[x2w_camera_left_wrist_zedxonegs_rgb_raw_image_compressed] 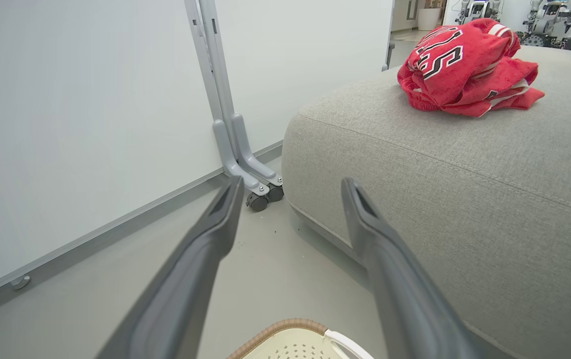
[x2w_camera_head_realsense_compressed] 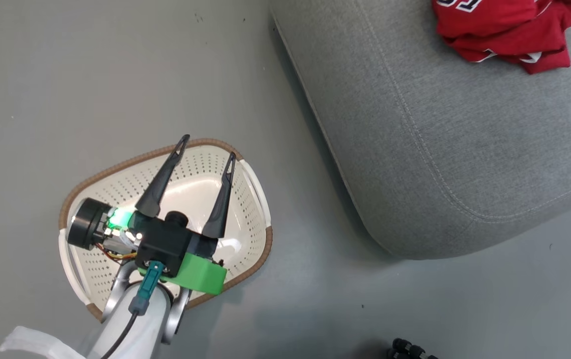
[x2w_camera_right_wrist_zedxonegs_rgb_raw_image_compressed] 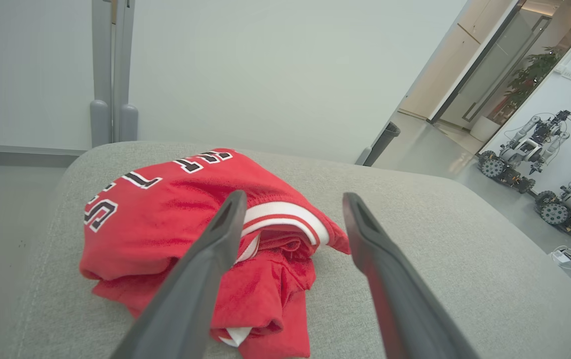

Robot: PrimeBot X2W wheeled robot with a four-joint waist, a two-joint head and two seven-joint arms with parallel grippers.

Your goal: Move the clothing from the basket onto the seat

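Observation:
The clothing (x2w_camera_head_realsense_compressed: 507, 27) lies in a crumpled red heap on the far part of the grey seat (x2w_camera_head_realsense_compressed: 440, 139). Black letters outlined in white show on its top (x2w_camera_right_wrist_zedxonegs_rgb_raw_image_compressed: 140, 189), white trim at one fold. My right gripper (x2w_camera_right_wrist_zedxonegs_rgb_raw_image_compressed: 293, 198) hangs open just above the heap, gripping nothing. The cream basket (x2w_camera_head_realsense_compressed: 130, 162) with its brown rim stands on the floor left of the seat, and no fabric shows inside it. My left gripper (x2w_camera_head_realsense_compressed: 208, 148) is open over the basket, fingers pointing toward its far rim. In the left wrist view that gripper (x2w_camera_left_wrist_zedxonegs_rgb_raw_image_compressed: 292, 183) faces the seat (x2w_camera_left_wrist_zedxonegs_rgb_raw_image_compressed: 440, 189), the clothing (x2w_camera_left_wrist_zedxonegs_rgb_raw_image_compressed: 465, 65) and the basket's rim (x2w_camera_left_wrist_zedxonegs_rgb_raw_image_compressed: 285, 326).
A white partition on castered grey feet (x2w_camera_left_wrist_zedxonegs_rgb_raw_image_compressed: 260, 197) stands behind the seat. Other robots (x2w_camera_right_wrist_zedxonegs_rgb_raw_image_compressed: 524, 149) and a dark bin (x2w_camera_right_wrist_zedxonegs_rgb_raw_image_compressed: 390, 130) are farther off. A black object (x2w_camera_head_realsense_compressed: 410, 349) lies on the floor at the head view's bottom edge.

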